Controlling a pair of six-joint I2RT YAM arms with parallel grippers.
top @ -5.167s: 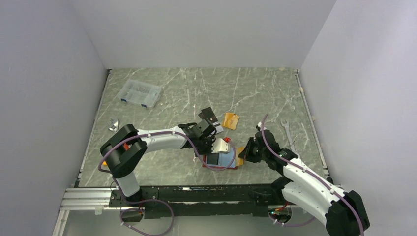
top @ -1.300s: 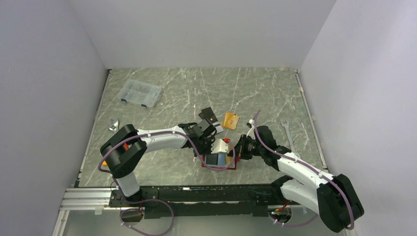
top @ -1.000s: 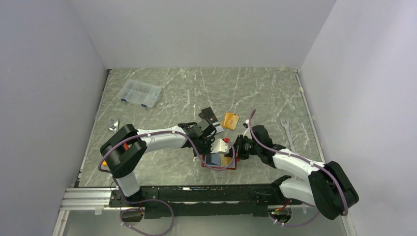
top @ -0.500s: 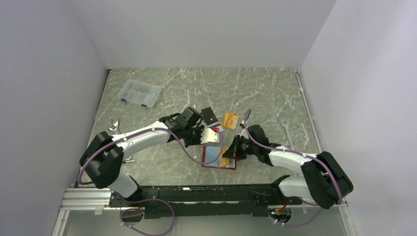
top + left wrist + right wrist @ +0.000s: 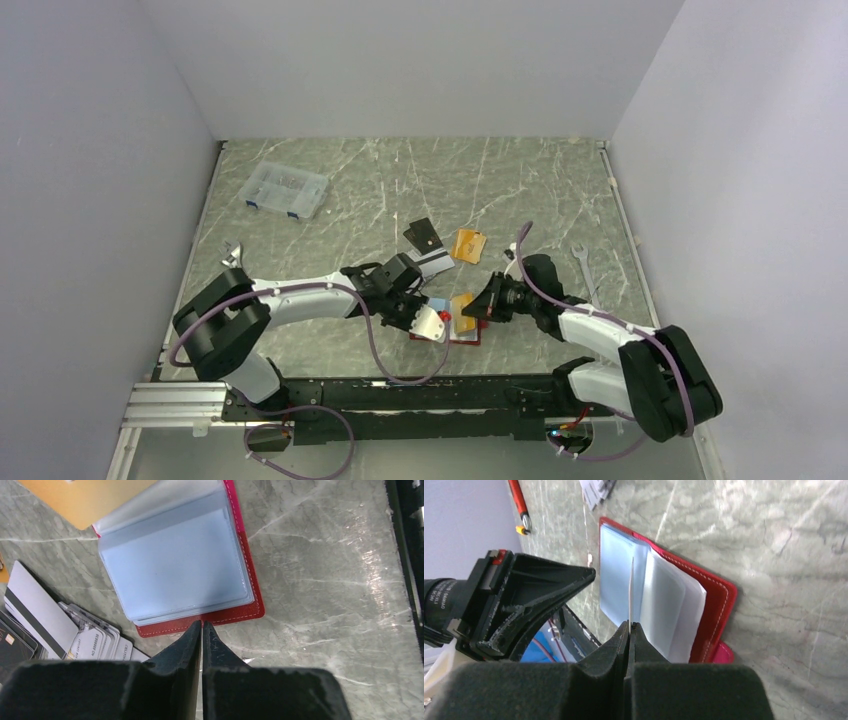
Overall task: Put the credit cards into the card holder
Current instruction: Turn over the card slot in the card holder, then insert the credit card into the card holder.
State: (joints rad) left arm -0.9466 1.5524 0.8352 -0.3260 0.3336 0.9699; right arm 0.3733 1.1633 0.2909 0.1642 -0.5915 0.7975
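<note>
The card holder lies open on the counter, red leather down and pale blue sleeves facing up. It sits between the two arms, toward the near side.

The left tool sits low with its fingers pressed together and nothing between them. Its tips are right at the holder's near red rim, though it can't be told whether they actually bear on it.

On the other side, the right tool is clamped on a gold card. The card is held upright, seen edge-on from the right wrist, its free edge standing over the parted sleeves. Whether it has entered a pocket is not clear.

The other credit cards wait just beside the holder. They are grey-white ones with a dark stripe, overlapped in a loose pile. A black card and an orange card lie a little farther back. A clear box rests well apart at the far left.
</note>
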